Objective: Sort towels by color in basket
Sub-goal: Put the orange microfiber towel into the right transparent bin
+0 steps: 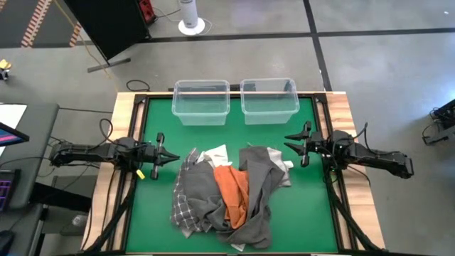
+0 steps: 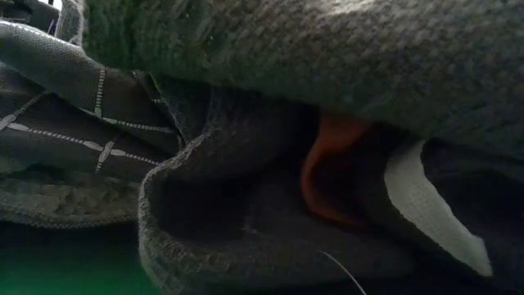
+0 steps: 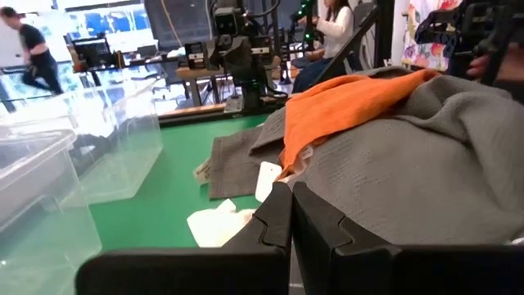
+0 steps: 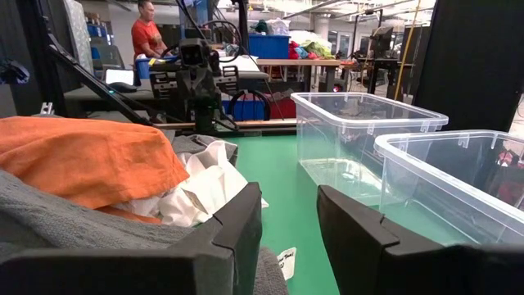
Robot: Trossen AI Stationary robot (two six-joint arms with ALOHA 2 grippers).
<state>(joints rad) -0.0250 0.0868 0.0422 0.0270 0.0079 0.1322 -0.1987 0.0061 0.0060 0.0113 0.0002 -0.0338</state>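
Towels (image 1: 227, 195) heaped frame centre, unsorted; bins (image 1: 201, 101) empty. Left gripper (image 1: 168, 158) fingers pressed together, right gripper (image 1: 293, 142) parted; both hold nothing, flanking heap.

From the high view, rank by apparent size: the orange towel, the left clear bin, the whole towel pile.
1. Towel pile, clearly largest.
2. Left clear bin.
3. Orange towel, though partly buried, so its visible patch understates it.

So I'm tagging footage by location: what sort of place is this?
Probably a robotics lab or workshop: two arms flank a green table holding a towel pile and two clear plastic bins; beyond are workbenches with equipment and people.
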